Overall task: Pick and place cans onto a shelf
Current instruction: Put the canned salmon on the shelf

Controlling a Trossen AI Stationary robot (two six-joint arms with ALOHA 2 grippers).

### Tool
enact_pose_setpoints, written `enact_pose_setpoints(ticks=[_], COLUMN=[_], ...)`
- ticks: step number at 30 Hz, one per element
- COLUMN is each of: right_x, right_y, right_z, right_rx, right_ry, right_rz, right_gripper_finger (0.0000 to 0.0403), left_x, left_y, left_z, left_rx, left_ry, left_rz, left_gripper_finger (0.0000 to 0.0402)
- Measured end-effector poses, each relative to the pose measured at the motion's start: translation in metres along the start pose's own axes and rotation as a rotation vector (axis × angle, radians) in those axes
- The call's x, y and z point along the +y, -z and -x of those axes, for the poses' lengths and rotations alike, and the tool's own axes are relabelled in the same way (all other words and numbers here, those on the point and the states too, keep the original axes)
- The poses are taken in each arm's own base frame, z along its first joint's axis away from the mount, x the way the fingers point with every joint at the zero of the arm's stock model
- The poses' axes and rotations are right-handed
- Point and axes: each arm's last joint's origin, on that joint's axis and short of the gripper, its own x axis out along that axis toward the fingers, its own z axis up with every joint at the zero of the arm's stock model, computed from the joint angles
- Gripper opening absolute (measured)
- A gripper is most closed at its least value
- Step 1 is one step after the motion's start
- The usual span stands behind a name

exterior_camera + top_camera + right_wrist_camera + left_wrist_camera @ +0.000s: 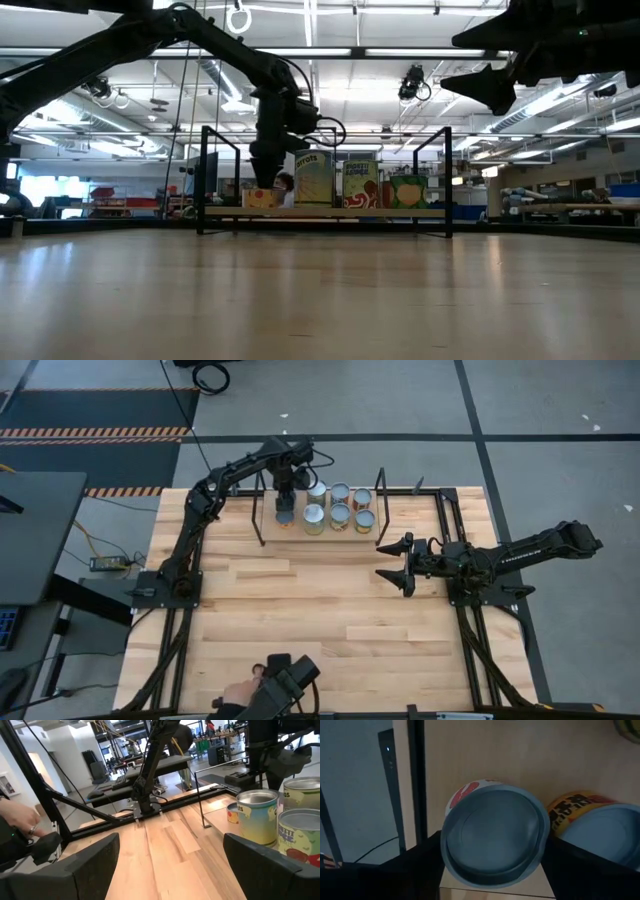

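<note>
The shelf stands at the table's far middle; its board also shows in the low view. Several cans stand on it in two rows. My left gripper points down over the shelf's left end, opening around a short can with a red-and-white label, which also shows in the low view. A yellow-labelled can stands right beside it. My right gripper is open and empty, above the table to the right of the shelf, and shows open in its wrist view. My left gripper has the short can's top rim between its two fingers, one on each side. The fingers come from above, pointing down. The can stands upright, its base on the shelf's board at the left end of the near row.
The shelf's black posts rise close to my left gripper. A person's hand holds a dark device at the table's near edge. Bare tabletop lies between the shelf and the near edge.
</note>
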Motion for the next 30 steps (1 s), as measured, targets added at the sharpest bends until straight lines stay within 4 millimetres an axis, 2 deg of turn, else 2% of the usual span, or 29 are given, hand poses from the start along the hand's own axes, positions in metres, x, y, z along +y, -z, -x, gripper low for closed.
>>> enact_pose_setpoints(ticks=[6,18,27,30], right_x=[0.0,0.0,0.0,-0.0001], right_y=[0.0,0.0001,0.0002,0.0002], right_z=[0.0,0.0,0.0,0.0], right_rx=[0.0,0.001,0.002,0.003], right_ry=[0.0,0.0,0.0,0.0], right_rz=[0.0,0.0,-0.003,-0.003], right_gripper_finger=[0.0364,0.0364,0.0364,0.0364], left_x=[-0.0016,-0.0028,-0.0034,-0.0028], left_y=[0.0025,0.0029,0.0034,0.0028], left_z=[0.0,0.0001,0.0002,0.0001], left_rx=[0.029,0.039,0.041,0.035], left_ry=[0.012,0.015,0.027,0.021], left_rz=[0.045,0.042,-0.015,-0.004], left_gripper_finger=[0.0313,0.0315,0.0287,0.0292])
